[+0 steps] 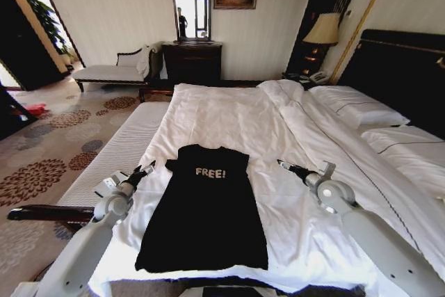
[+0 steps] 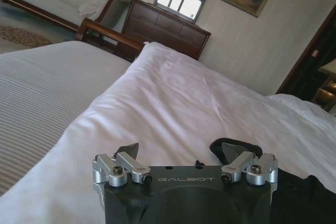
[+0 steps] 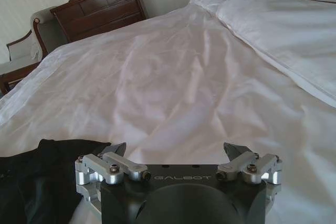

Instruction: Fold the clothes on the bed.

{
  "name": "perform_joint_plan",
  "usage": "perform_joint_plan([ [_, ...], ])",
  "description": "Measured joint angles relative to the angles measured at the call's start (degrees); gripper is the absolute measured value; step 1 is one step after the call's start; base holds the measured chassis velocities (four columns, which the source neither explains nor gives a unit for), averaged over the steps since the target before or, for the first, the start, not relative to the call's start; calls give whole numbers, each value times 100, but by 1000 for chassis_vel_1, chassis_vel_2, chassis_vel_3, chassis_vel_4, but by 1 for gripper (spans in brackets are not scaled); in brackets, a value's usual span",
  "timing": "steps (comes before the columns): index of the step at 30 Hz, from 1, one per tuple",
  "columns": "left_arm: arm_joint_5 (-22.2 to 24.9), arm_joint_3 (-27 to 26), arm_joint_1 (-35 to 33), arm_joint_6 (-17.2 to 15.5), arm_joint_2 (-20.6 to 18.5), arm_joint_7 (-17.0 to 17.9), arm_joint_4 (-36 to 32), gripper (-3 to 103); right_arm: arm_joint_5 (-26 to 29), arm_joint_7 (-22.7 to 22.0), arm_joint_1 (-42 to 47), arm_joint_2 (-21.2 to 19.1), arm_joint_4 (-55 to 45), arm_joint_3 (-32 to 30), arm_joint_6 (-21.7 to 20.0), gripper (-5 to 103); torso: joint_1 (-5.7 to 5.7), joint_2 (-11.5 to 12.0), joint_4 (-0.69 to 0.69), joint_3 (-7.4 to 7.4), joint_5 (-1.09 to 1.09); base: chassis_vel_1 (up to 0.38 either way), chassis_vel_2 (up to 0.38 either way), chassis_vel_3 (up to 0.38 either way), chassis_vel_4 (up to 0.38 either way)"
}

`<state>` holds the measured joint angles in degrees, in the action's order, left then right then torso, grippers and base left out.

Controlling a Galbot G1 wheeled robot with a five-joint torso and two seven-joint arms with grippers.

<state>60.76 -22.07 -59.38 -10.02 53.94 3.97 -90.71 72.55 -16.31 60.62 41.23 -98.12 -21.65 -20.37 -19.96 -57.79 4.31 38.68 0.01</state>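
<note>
White duvet covers the large bed [image 1: 229, 116]; the black "FREE!" T-shirt [image 1: 207, 213] lies flat, left sleeve sticking out, no fold across. Left gripper [image 1: 144, 170] and right gripper [image 1: 286, 166] flank it, both wide open, empty.

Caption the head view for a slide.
Black T-shirt flat on the bed, open left gripper and right gripper flanking it.

Both arms forward, jaws apart.
</note>
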Motion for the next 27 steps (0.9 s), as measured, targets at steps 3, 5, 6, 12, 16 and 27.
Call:
perform_joint_plan([
  [3, 19, 312, 271, -105, -53, 44, 125, 83, -4, -34, 34, -7, -18, -26, 2, 100, 0, 0, 1, 0, 1, 0, 0, 0, 0],
  [5, 36, 417, 362, -151, -84, 64, 164, 77, -3, -37, 34, -17, -18, -32, 2, 100, 0, 0, 0, 0, 0, 0, 0, 0, 0],
  [6, 45, 488, 424, -185, -112, 73, 196, 73, -2, -38, 31, -27, -16, -33, 2, 100, 0, 0, 0, 0, -2, 0, 0, 0, 0],
  [12, -12, 967, 864, -389, -196, 69, 526, 75, 8, -40, -7, -43, 51, -14, 6, 100, 0, 0, 0, 0, -1, 0, 0, 0, 0],
  [16, -41, 1207, 1060, -437, -112, 72, 703, 77, 6, -52, -26, -19, 64, 17, 6, 100, 0, 0, 1, 0, -1, 0, 0, 0, 0],
  [27, 205, 1560, 1502, -557, 168, 257, 1099, 77, -4, -43, -20, -40, 127, 13, 2, 100, -1, 0, 1, 0, -1, 0, 0, 0, 0],
])
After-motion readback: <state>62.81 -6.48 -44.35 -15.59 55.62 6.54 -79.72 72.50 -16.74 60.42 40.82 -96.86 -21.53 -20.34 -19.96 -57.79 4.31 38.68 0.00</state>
